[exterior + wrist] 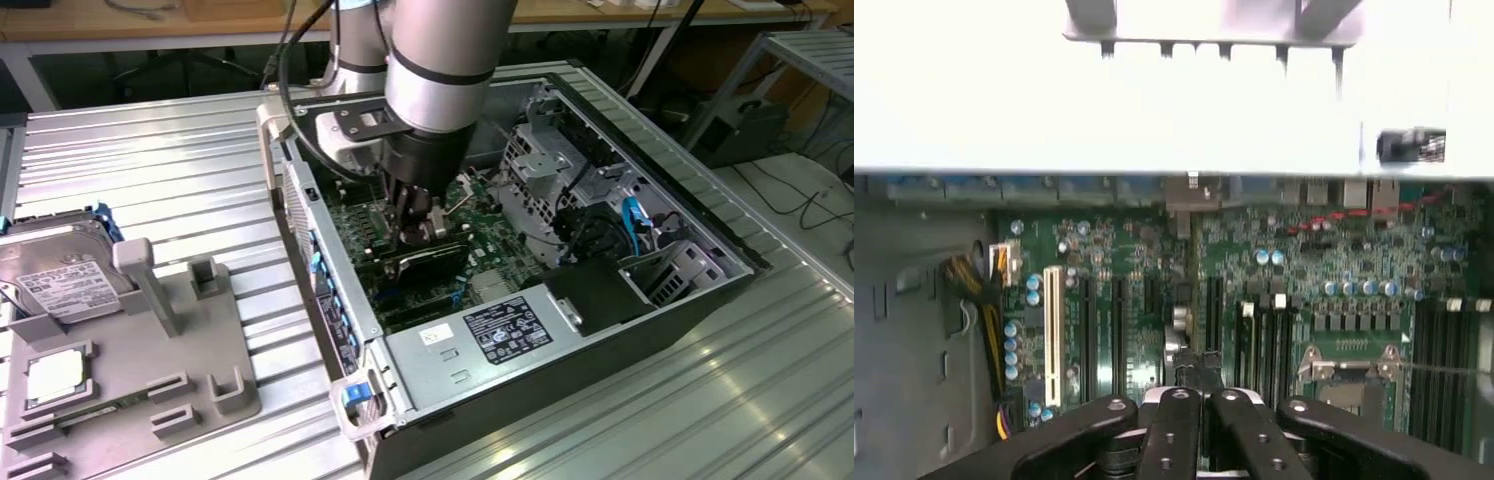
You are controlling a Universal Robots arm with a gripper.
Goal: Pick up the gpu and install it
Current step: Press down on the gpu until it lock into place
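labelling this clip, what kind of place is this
Probably a robotics lab bench set up for PC assembly: an open computer case lies on a ribbed metal table, a grey parts fixture holds a hard drive, and workbenches with cables stand behind.

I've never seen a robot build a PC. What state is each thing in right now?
Computer case: lying on its side, panel off, open.
Gripper: shut, down inside the case over the motherboard.
Gpu: standing edge-on on the motherboard, right beneath the gripper.
Hard drive: parked in the grey holder outside the case.
Grey holder: on the table, several slots vacant.
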